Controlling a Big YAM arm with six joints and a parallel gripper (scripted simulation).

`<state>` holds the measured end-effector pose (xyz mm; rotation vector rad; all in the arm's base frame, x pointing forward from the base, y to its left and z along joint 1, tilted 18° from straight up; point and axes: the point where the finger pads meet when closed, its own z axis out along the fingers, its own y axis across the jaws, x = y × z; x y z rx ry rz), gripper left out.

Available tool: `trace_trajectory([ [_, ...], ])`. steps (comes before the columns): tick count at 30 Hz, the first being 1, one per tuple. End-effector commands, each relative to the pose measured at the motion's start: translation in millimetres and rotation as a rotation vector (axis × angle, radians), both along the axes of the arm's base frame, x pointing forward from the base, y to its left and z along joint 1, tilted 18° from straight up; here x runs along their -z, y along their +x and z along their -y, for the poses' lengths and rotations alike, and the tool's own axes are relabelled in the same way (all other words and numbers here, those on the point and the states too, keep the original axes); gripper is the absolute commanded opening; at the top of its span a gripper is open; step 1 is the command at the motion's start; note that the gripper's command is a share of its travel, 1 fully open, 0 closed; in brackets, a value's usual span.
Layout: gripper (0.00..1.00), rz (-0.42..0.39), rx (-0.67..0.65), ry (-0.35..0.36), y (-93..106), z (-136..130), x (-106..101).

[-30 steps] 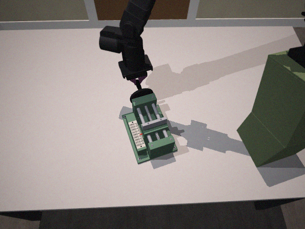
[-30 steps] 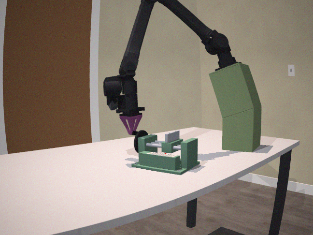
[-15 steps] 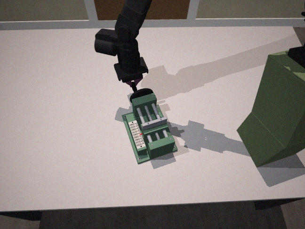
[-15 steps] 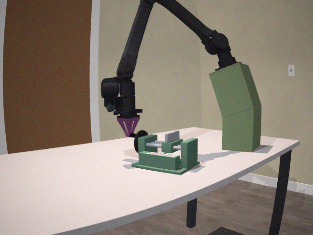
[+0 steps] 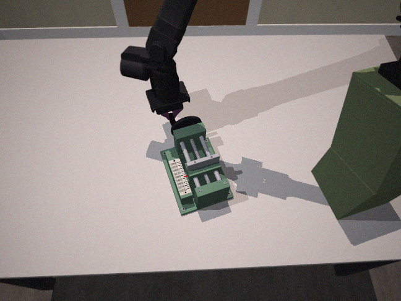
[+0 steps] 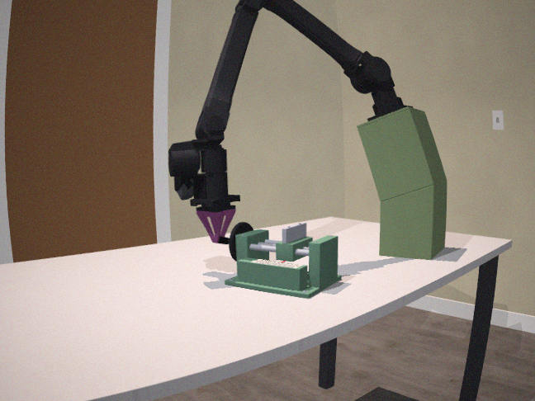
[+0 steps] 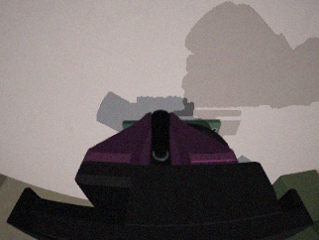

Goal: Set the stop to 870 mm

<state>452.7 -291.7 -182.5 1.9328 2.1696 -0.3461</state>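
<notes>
Green end block [image 5: 189, 133] [image 6: 252, 244] blocks way beyond handwheel [image 5: 187, 122] [image 6: 242, 230].

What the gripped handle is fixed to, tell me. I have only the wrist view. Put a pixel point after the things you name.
Observer: The exterior view shows the black handle [image 5: 172, 120] [image 6: 224, 240] [image 7: 160, 134] jutting from the face of the handwheel [image 5: 187, 121] [image 6: 243, 228], outside the green end block [image 5: 189, 133] [image 6: 252, 241].

Operator: Now report the red pointer [image 5: 185, 176] [image 6: 283, 261].

Observer: From the top, it sits near the middle of the white scale [image 5: 176, 176] [image 6: 267, 261]; the numbers are too small for me to read.

Operator: Give me the grey plate [image 5: 203, 161] [image 6: 293, 233].

Observer: It stands on the slide between the two end blocks, touching neither.
</notes>
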Motion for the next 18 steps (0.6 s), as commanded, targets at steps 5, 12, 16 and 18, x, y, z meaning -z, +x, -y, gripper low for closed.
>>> trace_trajectory([
  [5,0.06,0.047,-0.028,-0.015,25.3,5,8],
  [12,0.06,0.046,-0.016,-0.014,17.0,15,19],
  [16,0.06,0.048,-0.023,-0.014,21.0,8,20],
  [18,0.06,0.046,-0.021,-0.014,18.6,11,20],
])
